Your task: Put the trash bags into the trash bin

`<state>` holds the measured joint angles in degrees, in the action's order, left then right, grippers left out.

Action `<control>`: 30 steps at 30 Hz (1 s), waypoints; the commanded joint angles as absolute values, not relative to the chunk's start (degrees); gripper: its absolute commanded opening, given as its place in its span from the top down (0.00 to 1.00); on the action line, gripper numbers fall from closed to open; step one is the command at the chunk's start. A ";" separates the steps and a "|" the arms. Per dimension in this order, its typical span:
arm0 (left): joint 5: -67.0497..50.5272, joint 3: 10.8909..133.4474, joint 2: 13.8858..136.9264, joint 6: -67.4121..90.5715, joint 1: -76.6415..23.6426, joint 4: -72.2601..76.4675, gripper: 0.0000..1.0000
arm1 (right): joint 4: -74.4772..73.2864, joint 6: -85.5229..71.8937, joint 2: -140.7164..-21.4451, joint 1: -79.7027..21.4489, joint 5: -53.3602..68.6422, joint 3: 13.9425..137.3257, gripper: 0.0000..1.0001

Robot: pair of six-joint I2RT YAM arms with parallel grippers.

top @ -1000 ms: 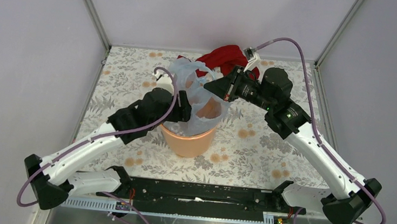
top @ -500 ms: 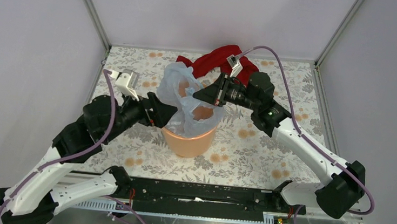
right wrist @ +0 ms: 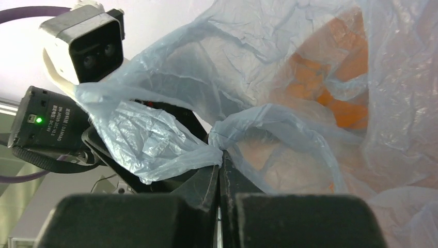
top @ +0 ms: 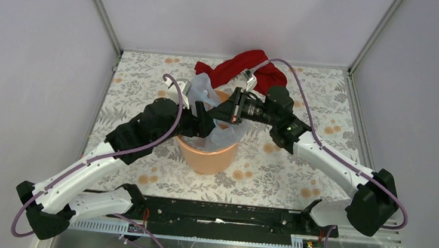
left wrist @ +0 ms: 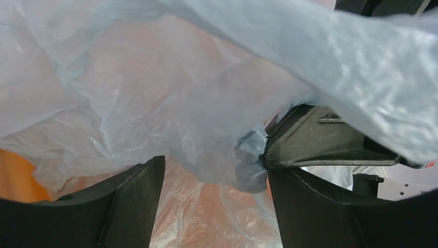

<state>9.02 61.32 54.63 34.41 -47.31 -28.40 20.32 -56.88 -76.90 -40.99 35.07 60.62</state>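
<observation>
The trash bin (top: 209, 157) is a round orange bucket in the middle of the table. The pale blue trash bag (top: 203, 90) is draped over its mouth and hangs inside it. My right gripper (right wrist: 219, 155) is shut on a bunched fold of the trash bag (right wrist: 170, 150), above the bin's far rim in the top view (top: 218, 113). My left gripper (left wrist: 214, 168) stands open just opposite it over the bin, film hanging between its fingers (left wrist: 135, 199), nothing pinched. In the top view the left gripper (top: 204, 122) almost meets the right one. The bin's orange wall (left wrist: 13, 178) shows through the film.
A red cloth (top: 240, 66) lies at the back of the table behind the bin. The floral tablecloth (top: 298, 161) covers the table. Grey walls with metal frame posts (top: 101, 11) close in the back and both sides.
My left arm pulled back to the left, then came in again over the bin, its jaws opening. My right gripper carried the bag leftward and lower over the bin.
</observation>
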 commanded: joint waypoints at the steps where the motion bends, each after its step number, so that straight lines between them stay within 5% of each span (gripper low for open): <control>1: 7.72 59.44 53.15 36.41 -46.67 -26.59 0.26 | 24.71 -57.05 -77.47 -43.24 35.91 60.89 1.00; 13: 11.04 67.73 41.56 29.49 -46.67 -35.56 0.10 | 0.90 -36.64 -71.51 -43.24 26.06 69.53 1.00; 23: 29.56 90.37 58.11 29.51 -45.59 -44.25 0.01 | 3.48 -31.61 -72.59 -43.24 47.36 71.06 1.00; 30: 9.00 97.23 68.75 28.14 -30.81 -40.67 0.01 | 2.71 -26.84 -71.37 -43.24 58.22 68.64 1.00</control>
<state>21.78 96.47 65.65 29.52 -37.74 -41.95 2.31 -31.11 -73.10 -42.83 49.60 69.82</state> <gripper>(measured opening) 0.987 0.011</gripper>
